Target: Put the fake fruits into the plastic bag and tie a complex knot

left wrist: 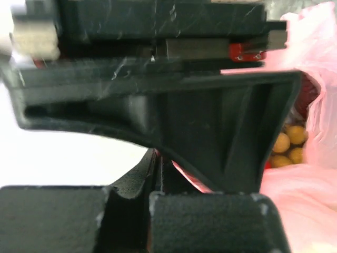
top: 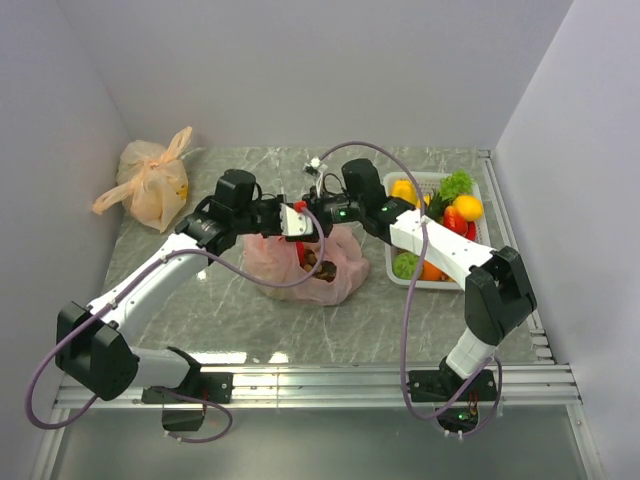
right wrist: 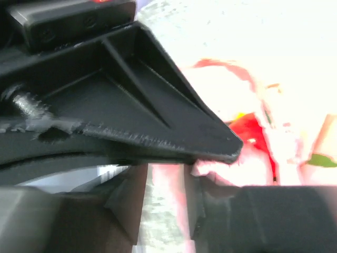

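Observation:
The pink plastic bag (top: 300,275) lies open in the middle of the table, with a red and a brownish fruit (top: 310,258) inside. Both grippers meet just above its mouth. My left gripper (top: 296,220) is shut on a thin fold of the bag's rim, which shows pink between its pads in the left wrist view (left wrist: 157,174). My right gripper (top: 325,212) sits right against it. Its jaws stand slightly apart with pink film in the gap (right wrist: 166,179). Small yellow-brown fruits (left wrist: 287,145) show inside the bag (left wrist: 310,200). A red fruit (right wrist: 247,129) shows through the film.
A white basket (top: 432,178) at the right holds several fruits: yellow (top: 467,207), leafy green (top: 457,183), red (top: 455,220) and orange (top: 403,190). A pale orange knotted bag (top: 150,185) sits at the back left. Walls close in on both sides.

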Tool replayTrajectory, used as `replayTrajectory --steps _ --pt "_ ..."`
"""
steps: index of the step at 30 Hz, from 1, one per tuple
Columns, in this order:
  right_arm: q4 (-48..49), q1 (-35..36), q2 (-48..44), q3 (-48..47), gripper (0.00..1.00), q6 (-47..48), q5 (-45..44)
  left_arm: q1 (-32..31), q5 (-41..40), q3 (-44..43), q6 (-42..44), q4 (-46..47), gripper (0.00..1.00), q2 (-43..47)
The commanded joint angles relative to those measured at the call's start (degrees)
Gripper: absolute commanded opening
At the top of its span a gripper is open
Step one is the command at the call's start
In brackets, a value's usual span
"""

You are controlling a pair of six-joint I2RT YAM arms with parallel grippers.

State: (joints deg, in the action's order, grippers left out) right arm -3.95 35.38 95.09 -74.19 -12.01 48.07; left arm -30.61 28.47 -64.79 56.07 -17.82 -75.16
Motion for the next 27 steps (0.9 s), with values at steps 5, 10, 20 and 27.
replayTrajectory --steps 5,10,20,27 --pt "14.47 -2.06 -5.96 7.56 0.90 -2.31 -8.44 5.82 7.91 -2.09 -22.39 1.12 0.00 2.20" --pt "25.99 -2.06 -5.36 9.77 0.95 -3.63 -5.45 8.28 12.12 -0.42 -37.51 7.09 0.00 3.26" --pt "50.87 -1.10 -3.43 13.64 0.97 -7.59 0.70 14.34 23.90 2.83 -62.81 19.56 0.00 2.21" --pt "59.30 2.06 1.32 14.51 0.98 -10.39 -1.40 16.55 28.04 4.67 -72.94 27.65 0.00 0.62"
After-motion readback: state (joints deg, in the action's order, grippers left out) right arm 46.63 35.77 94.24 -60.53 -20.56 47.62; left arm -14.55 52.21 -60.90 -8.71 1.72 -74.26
